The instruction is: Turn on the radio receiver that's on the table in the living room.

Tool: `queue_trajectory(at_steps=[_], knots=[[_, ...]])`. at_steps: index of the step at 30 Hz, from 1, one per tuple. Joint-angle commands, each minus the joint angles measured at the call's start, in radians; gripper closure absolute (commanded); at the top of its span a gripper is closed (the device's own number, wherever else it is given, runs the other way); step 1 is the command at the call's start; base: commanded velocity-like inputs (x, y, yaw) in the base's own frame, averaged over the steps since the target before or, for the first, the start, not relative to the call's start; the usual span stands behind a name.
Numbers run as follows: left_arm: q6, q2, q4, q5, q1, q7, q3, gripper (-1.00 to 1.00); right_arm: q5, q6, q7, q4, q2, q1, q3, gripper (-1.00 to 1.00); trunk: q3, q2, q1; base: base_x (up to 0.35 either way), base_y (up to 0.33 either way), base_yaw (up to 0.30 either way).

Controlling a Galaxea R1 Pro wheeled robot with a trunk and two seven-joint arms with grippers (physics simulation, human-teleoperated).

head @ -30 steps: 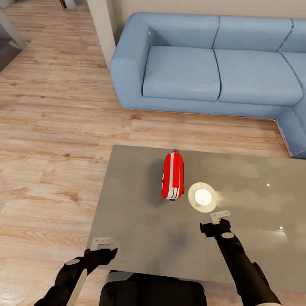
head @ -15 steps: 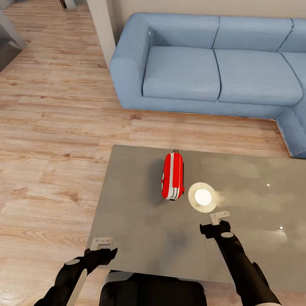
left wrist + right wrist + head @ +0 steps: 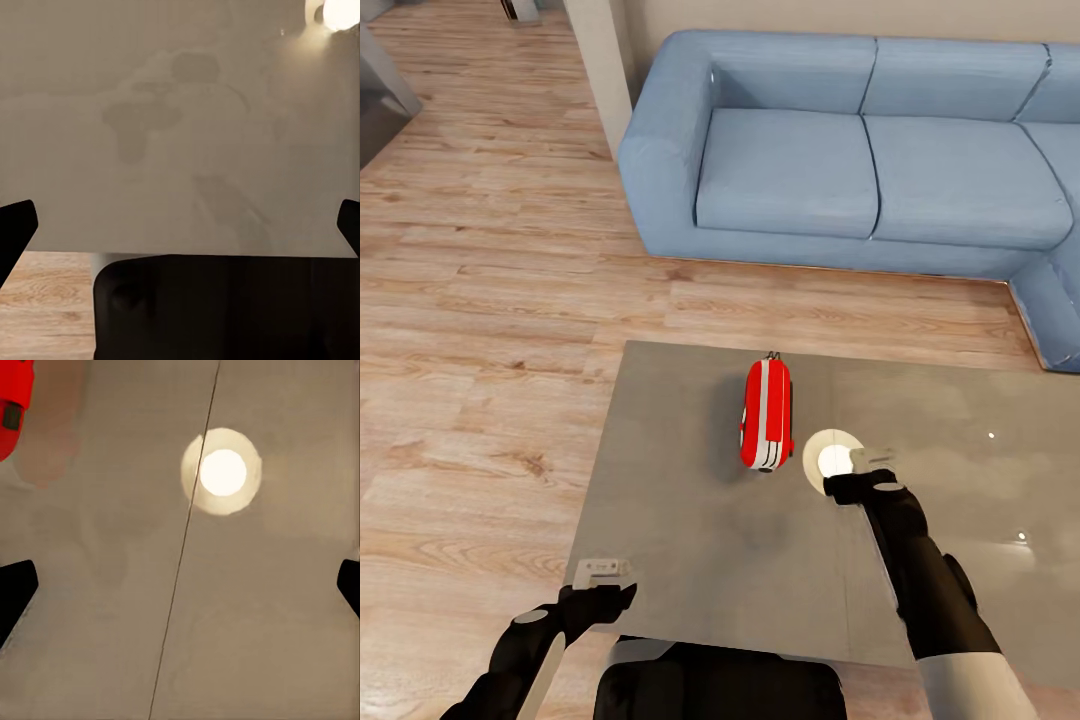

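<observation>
The red radio receiver (image 3: 766, 414) with white stripes lies on the glossy grey table (image 3: 690, 530), near its far edge. A corner of the radio (image 3: 13, 405) with a dark part on it shows in the right wrist view. My right gripper (image 3: 872, 460) hovers over the table just right of the radio's near end, apart from it. Its dark fingertips (image 3: 16, 589) stand wide apart, so the right gripper (image 3: 180, 592) is open and holds nothing. My left gripper (image 3: 602, 572) hangs at the table's near left edge. The left gripper (image 3: 180, 229) is open too, over bare tabletop.
A blue sectional sofa (image 3: 860, 170) stands beyond the table across a strip of wood plank floor (image 3: 490, 330). A bright round lamp reflection (image 3: 828, 460) glows on the tabletop by my right gripper. My dark base (image 3: 710, 690) sits at the table's near edge.
My right arm has reached forward over the table, bringing its gripper up beside the radio's near end. The left arm and the radio have not moved.
</observation>
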Motion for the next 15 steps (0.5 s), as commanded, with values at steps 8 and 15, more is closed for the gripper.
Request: queue_trajectory(at_steps=[8, 15], knots=[[0.000, 0.001, 0.001, 0.001, 0.000, -0.001, 0.000, -1.00, -0.001, 0.044, -0.001, -0.006, 0.039, -0.100, 0.000, -1.00, 0.000, 0.000, 0.000, 0.000, 0.000, 0.000], [0.000, 0.001, 0.001, 0.001, 0.000, -0.001, 0.000, -1.00, -0.001, 0.171, -0.001, -0.009, 0.051, -0.218, 0.000, -1.00, 0.000, 0.000, 0.000, 0.000, 0.000, 0.000]])
